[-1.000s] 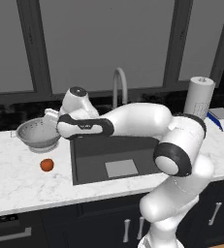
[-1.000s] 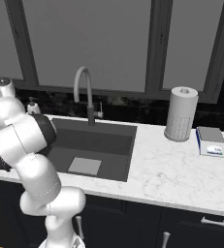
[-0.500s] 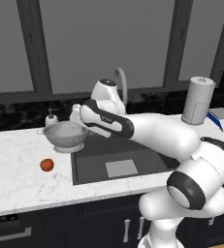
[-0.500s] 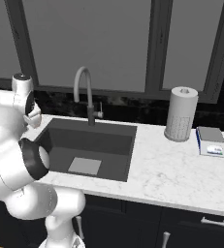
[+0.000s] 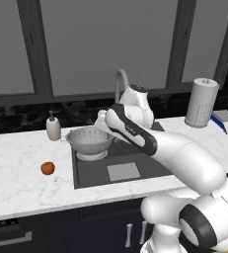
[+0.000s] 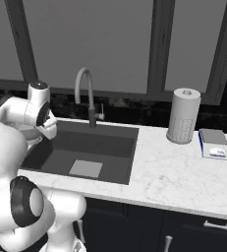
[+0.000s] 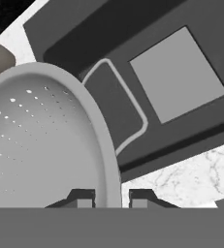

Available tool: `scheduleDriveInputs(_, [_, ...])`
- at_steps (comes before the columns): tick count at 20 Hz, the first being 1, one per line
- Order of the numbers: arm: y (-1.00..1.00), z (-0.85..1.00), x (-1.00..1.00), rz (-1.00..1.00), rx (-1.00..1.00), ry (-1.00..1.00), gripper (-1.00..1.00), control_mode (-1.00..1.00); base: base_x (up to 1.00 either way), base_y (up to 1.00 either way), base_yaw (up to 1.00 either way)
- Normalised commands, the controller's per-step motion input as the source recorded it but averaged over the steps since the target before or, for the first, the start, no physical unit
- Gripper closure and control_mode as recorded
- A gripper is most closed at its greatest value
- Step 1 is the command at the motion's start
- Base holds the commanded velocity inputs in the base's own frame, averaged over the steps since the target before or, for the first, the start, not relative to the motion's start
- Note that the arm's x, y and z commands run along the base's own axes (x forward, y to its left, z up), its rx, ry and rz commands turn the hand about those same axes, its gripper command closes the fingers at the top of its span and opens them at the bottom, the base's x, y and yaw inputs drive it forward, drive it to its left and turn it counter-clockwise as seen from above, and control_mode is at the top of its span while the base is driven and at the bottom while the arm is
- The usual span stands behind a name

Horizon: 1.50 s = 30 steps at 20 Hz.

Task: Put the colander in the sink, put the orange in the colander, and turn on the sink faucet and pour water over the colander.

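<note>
The colander point(image 5: 89, 141), a perforated silver-grey bowl, hangs upright over the left end of the sink point(image 5: 93, 174). My gripper point(image 5: 105, 126) is shut on its right rim. In the hand view the rim of the colander point(image 7: 40, 140) runs between the two fingertips of the gripper point(image 7: 112, 197), with the sink point(image 7: 104, 29) and its light square below. The orange point(image 5: 47, 168) lies on the white counter left of the sink, apart from the colander. The sink faucet point(image 5: 119, 81) arches behind the basin, partly hidden by my arm; the faucet point(image 6: 83, 86) stands free in the right base view.
A cream soap dispenser point(image 5: 53, 127) stands on the counter just left of the colander. A paper towel roll point(image 5: 201, 102) and a flat box point(image 5: 226, 120) sit at the far right. Dark windows back the counter.
The arm has carried the colander rightward from the counter to over the sink's left end. The orange has stayed where it was.
</note>
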Motion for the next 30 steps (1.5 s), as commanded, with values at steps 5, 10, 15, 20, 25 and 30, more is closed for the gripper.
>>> scheduleDriveInputs(5, [-0.75, -0.04, -0.11, 0.0, 0.0, -0.02, 1.0, -1.0, 0.0, 0.0, 0.0])
scheduleDriveInputs(10, [-0.74, 0.0, -0.1, 0.0, 0.0, 0.0, 1.0, -1.0, 0.0, 0.0, 0.0])
scheduleDriveInputs(15, [-0.71, -0.01, -0.05, 0.0, 0.0, 0.0, 1.0, -1.0, 0.0, 0.0, 0.0])
scheduleDriveInputs(20, [-0.65, -0.08, -0.01, 0.0, 0.0, -0.01, 1.0, -1.0, 0.0, 0.0, 0.0])
scheduleDriveInputs(25, [-0.4, -0.17, 0.0, 0.0, 0.0, -0.04, 1.0, -1.0, 0.0, 0.0, 0.0])
scheduleDriveInputs(30, [-0.11, -0.13, 0.02, 0.0, 0.0, 0.0, 1.0, -1.0, 0.0, 0.0, 0.0])
